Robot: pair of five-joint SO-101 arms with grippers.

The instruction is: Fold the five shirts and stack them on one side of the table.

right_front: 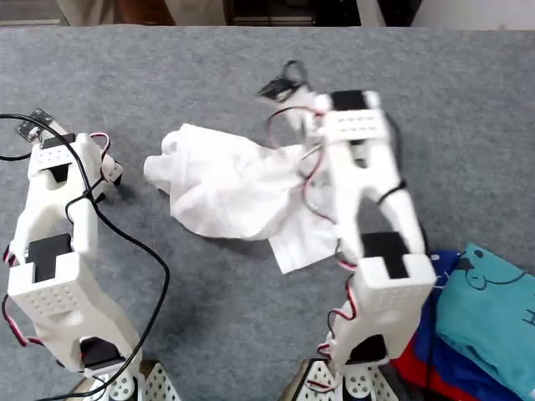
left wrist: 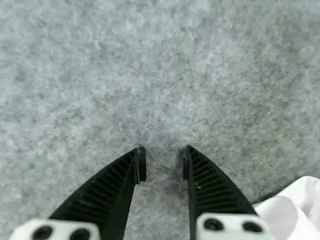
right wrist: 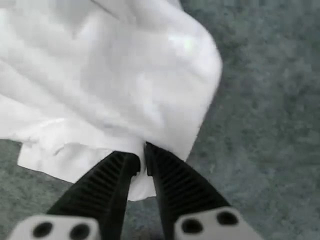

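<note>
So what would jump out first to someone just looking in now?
The crumpled white shirt in the middle of the grey table, with the right gripper shut on its edge. Next, the heap of teal, blue and red shirts beside the right arm's base. The left gripper sits open over bare table.

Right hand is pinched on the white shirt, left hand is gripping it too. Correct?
Not quite. The left hand grips nothing: the left wrist view shows it open over bare grey table, with the white shirt beside it. The right hand is pinched on the shirt, as you said.
</note>
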